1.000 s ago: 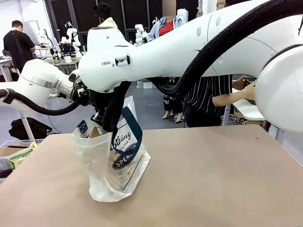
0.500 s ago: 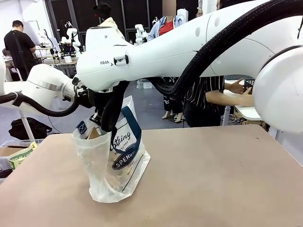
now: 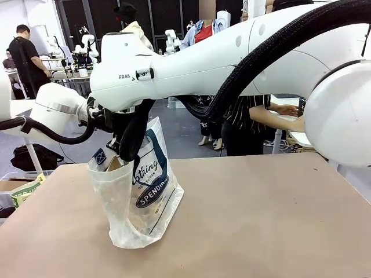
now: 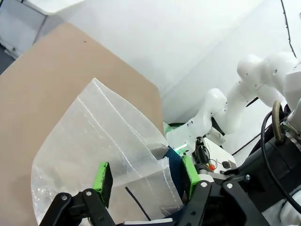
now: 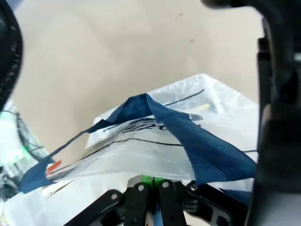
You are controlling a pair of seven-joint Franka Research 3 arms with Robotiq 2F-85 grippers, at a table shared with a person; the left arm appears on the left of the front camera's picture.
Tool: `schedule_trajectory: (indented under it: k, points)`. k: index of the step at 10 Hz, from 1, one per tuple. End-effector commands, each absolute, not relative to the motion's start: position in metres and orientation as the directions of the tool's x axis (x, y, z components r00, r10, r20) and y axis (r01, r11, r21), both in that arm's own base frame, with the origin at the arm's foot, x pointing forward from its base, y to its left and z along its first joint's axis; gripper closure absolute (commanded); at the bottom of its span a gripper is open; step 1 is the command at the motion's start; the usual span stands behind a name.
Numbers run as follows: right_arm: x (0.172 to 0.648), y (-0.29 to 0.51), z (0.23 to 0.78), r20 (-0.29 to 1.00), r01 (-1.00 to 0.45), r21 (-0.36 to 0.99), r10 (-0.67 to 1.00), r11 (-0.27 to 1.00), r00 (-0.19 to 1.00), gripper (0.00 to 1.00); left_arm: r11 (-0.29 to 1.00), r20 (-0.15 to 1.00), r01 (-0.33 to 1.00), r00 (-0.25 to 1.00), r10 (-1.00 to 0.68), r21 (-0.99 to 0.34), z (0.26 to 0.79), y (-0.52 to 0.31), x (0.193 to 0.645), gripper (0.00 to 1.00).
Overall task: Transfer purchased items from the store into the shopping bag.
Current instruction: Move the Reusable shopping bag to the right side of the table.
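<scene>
Right end effector (image 5: pixel 150 181): clenched, green pads pressed together on the upper rim of the shopping bag (image 3: pixel 142 197), with a navy strap handle (image 5: pixel 188 136) arching just beyond the fingertips. In the front view the right arm (image 3: pixel 220 58) reaches across from picture right to the left half of the scene, its wrist above the bag's mouth and a black corrugated cable sleeve (image 3: pixel 272 46) running along it.

Left end effector (image 4: pixel 146 172): released, jaws standing well apart on either side of a translucent flap of the bag's wall; one green pad lies against the outer face of the plastic, the other sits beside the navy strap at the rim. Whether either pad presses the plastic cannot be told. In the front view the left arm (image 3: pixel 52 110) enters from picture left and meets the bag's mouth behind the right arm's wrist.

Shopping bag: stands upright on the left part of the tabletop (image 3: pixel 249 220), mouth held up by the right end effector, base resting on the surface. Its near side carries script lettering and a navy oval logo (image 3: pixel 152 194). A brown cardboard-coloured edge (image 3: pixel 114 164) shows inside the bag near its mouth; other contents are too indistinct through the plastic to identify.

Surroundings: a person in a striped top (image 3: pixel 249 124) stands at the far side, hands near a white table to the right.
</scene>
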State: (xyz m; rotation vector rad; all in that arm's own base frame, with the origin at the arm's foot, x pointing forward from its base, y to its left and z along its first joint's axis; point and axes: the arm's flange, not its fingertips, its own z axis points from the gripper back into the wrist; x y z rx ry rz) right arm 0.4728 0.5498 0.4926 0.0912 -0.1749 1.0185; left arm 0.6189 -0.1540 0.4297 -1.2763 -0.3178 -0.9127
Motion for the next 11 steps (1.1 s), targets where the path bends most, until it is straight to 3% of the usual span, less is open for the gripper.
schedule_trajectory:
  k: [1, 7, 11]
  points:
    - [0.496, 0.560, 0.479, 0.196, -0.851, -0.042, 0.840, 0.523, 0.507, 1.00, -0.134, 0.682, 0.699, 0.607, -0.408, -0.703, 0.449, -0.166, 0.613, 0.23]
    - [0.500, 0.571, 0.478, 0.173, -0.844, -0.062, 0.838, 0.533, 0.517, 1.00, -0.191, 0.684, 0.698, 0.544, -0.486, -0.690, 0.454, -0.177, 0.613, 0.23]
    - [0.497, 0.577, 0.480, 0.171, -0.843, -0.080, 0.841, 0.531, 0.513, 1.00, -0.039, 0.583, 0.703, 0.556, -0.592, -0.710, 0.457, -0.191, 0.612, 0.23]
